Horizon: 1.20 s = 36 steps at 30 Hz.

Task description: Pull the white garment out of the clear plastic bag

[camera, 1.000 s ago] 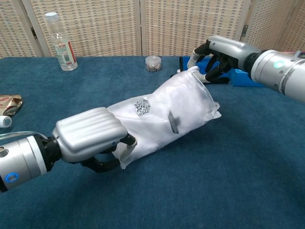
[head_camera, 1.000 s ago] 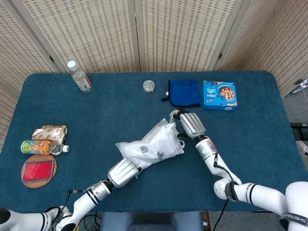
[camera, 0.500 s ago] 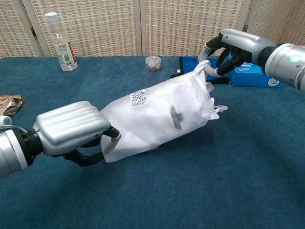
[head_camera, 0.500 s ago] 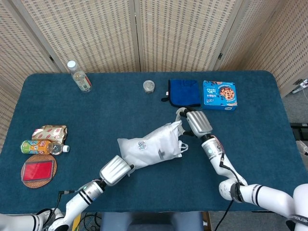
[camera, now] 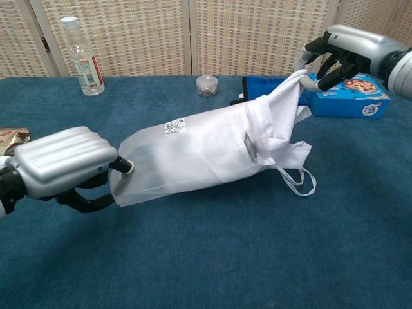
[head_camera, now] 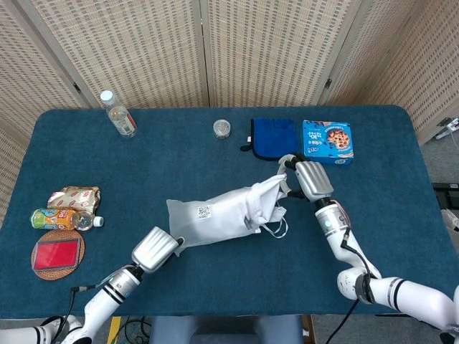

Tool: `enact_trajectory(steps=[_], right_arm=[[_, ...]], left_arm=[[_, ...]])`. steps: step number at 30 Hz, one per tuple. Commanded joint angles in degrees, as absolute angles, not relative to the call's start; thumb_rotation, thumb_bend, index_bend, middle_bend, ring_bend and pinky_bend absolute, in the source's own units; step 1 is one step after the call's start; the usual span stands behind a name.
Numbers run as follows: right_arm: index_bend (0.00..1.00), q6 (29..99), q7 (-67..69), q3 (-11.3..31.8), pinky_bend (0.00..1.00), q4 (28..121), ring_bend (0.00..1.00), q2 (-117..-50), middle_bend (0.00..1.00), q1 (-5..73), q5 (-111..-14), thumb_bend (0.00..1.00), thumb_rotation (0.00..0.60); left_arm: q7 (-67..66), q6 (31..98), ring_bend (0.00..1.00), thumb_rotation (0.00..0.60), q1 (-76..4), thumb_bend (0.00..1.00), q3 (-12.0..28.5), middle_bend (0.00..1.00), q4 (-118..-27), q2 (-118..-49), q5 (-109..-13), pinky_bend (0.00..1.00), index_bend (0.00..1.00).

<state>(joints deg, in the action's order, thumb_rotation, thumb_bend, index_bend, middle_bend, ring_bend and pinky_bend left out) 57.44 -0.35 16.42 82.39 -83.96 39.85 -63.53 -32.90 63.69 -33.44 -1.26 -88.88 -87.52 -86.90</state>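
The clear plastic bag (head_camera: 208,218) (camera: 193,151) lies stretched across the middle of the blue table (head_camera: 401,215), with a QR label on top. My left hand (head_camera: 153,249) (camera: 61,164) grips its closed near-left end. The white garment (head_camera: 267,202) (camera: 280,125) sticks partway out of the bag's right end, a thin strap trailing onto the cloth. My right hand (head_camera: 312,179) (camera: 344,48) pinches the garment's upper corner and holds it raised above the table.
Behind the right hand lie a blue folded cloth (head_camera: 275,137) and a blue cookie box (head_camera: 327,141) (camera: 347,96). A small jar (head_camera: 221,128) and a water bottle (head_camera: 117,113) stand at the back. Snack packs, a bottle and a coaster (head_camera: 57,254) sit far left.
The hands have moved apart: the left pulled the bag's end to the left, the right drew the garment's corner to the right. More white garment now shows outside the bag.
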Motion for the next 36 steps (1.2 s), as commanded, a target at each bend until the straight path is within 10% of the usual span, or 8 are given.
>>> enact_trajectory(steps=[1,36], right_arm=[[0.88,57.91,-0.12,16.35,0.34,82.76,0.18,-83.25,0.30,39.25,-63.55,0.67,0.600],[0.88,64.38,8.30,17.12,0.34,87.53,0.18,-71.52,0.31,29.64,-65.19,0.67,0.600]], left_arm=[[-32.69,64.17,1.00,0.600,-33.00,0.44,-1.17,1.00,-89.05,-86.89,-86.67,1.00,0.72],[-22.45,70.13,1.00,0.600,-27.92,0.44,0.69,1.00,-82.12,-79.41,-86.20,1.00,0.73]])
